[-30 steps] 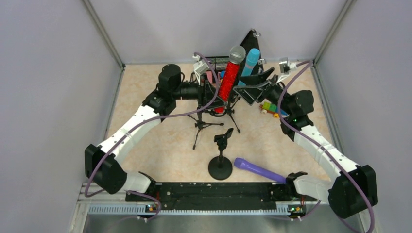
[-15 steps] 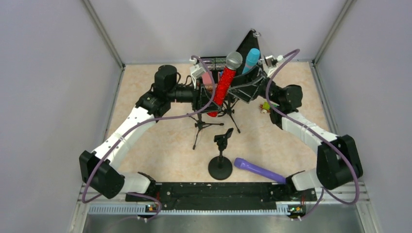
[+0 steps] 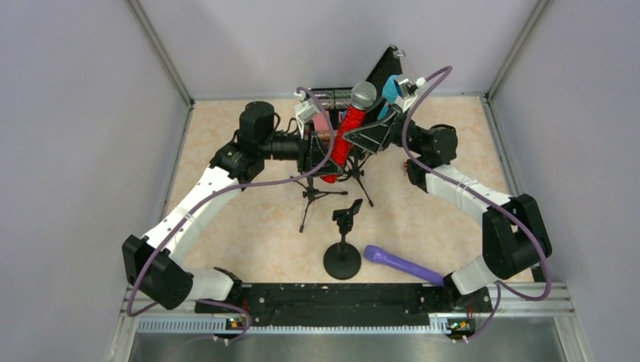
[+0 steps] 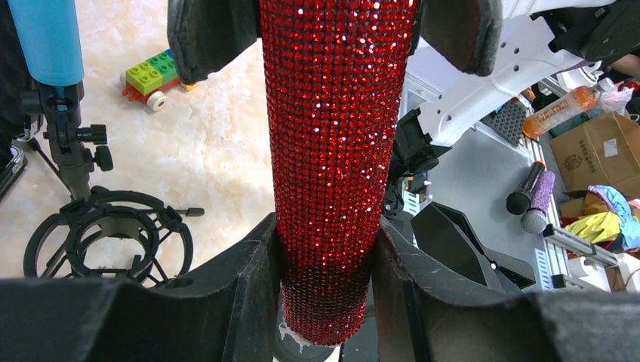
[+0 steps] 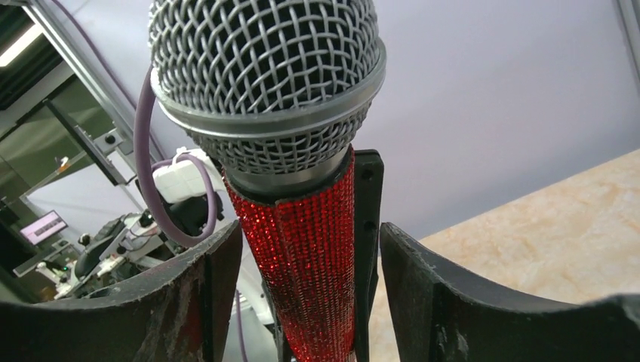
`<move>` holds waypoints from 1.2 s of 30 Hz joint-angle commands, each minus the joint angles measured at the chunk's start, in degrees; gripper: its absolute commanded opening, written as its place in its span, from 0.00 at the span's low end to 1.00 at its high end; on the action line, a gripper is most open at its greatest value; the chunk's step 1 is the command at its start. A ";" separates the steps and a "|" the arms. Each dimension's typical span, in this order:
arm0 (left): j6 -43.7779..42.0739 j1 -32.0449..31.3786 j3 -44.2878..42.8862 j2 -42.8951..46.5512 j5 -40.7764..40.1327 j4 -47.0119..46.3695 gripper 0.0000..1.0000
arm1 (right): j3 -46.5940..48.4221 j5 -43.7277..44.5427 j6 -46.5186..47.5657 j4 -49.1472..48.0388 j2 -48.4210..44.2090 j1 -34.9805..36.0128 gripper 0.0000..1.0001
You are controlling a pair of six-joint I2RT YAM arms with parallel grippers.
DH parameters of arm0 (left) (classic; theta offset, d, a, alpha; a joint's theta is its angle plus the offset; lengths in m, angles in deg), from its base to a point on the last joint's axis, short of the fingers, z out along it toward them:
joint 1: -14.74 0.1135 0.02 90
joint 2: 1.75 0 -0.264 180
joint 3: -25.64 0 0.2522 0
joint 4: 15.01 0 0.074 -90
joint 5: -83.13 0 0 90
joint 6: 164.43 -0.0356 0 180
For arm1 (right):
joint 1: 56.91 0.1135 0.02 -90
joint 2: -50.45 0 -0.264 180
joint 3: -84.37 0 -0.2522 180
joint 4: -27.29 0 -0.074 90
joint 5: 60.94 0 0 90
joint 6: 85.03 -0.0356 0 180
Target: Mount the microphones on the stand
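The left hand (image 4: 324, 253) is clamped on the red mic (image 4: 332, 136), matte black pads pressed to both sides of the lower barrel. The barrel is a tapering tube covered w/ tiny glittering red studs. The right hand (image 5: 306, 249) straddles the same mic's neck just under the mesh head (image 5: 264, 83). Its jaws are apart w/ a gap showing on one side, so not clamped.

Only the right wrist cam shows that head close up: rounded silver wire weave w/ a smooth metal band. The top cam shows the mic held tilted above the tripod stand (image 3: 313, 192) at the back of the table (image 3: 241, 219), a pale marbled surface.

The left wrist cam adds the smooth light-blue mic (image 4: 45, 38) sitting in a black clamp, a black ring mount (image 4: 106, 237) and a toy-brick car (image 4: 155, 75). Nearer the arm bases, top cam only, the purple mic (image 3: 400, 264) lies flat beside a round-based stand (image 3: 343, 245).
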 commanded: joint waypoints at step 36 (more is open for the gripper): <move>21.62 11.84 14.03 4.66 -1.95 -30.14 0.93 | -2.99 19.82 34.11 39.71 -17.39 1.57 0.00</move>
